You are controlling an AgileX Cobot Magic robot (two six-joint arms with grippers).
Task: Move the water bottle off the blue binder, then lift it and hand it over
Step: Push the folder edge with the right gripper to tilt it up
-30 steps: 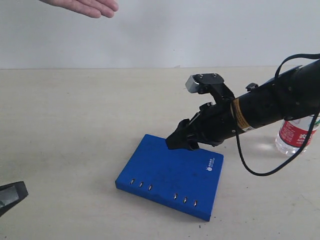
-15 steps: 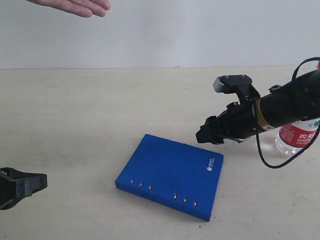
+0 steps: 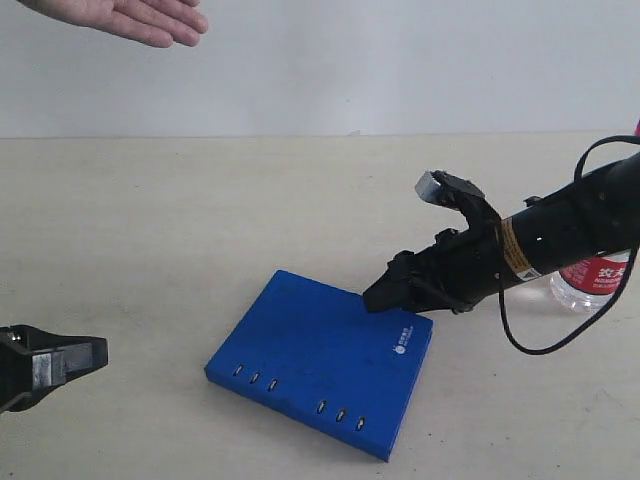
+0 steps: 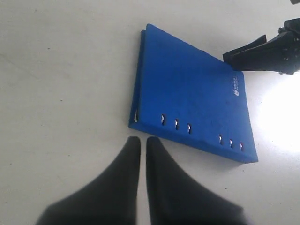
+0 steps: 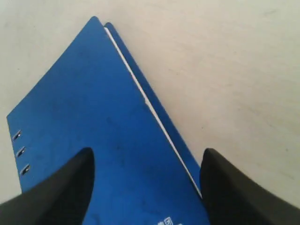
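Observation:
The blue binder (image 3: 318,362) lies flat on the table, its slotted spine edge toward the front. It also shows in the left wrist view (image 4: 192,96) and the right wrist view (image 5: 89,131). My right gripper (image 3: 380,296) is open and low at the binder's far right corner near the white logo. One finger (image 5: 77,173) is over the cover and the other over the table beside its edge. The water bottle (image 3: 598,272) stands on the table at the far right, partly hidden behind my right arm. My left gripper (image 3: 97,352) is shut and empty at the lower left, short of the spine (image 4: 140,140).
A person's open hand (image 3: 130,18) hovers at the top left against the white wall. My right arm's black cable (image 3: 530,345) loops down toward the table in front of the bottle. Bare tabletop surrounds the binder.
My right gripper swung away to the right, then came back down to the binder's far corner. The binder has slid left and turned slightly. My left gripper came further into view. The hand drifted left.

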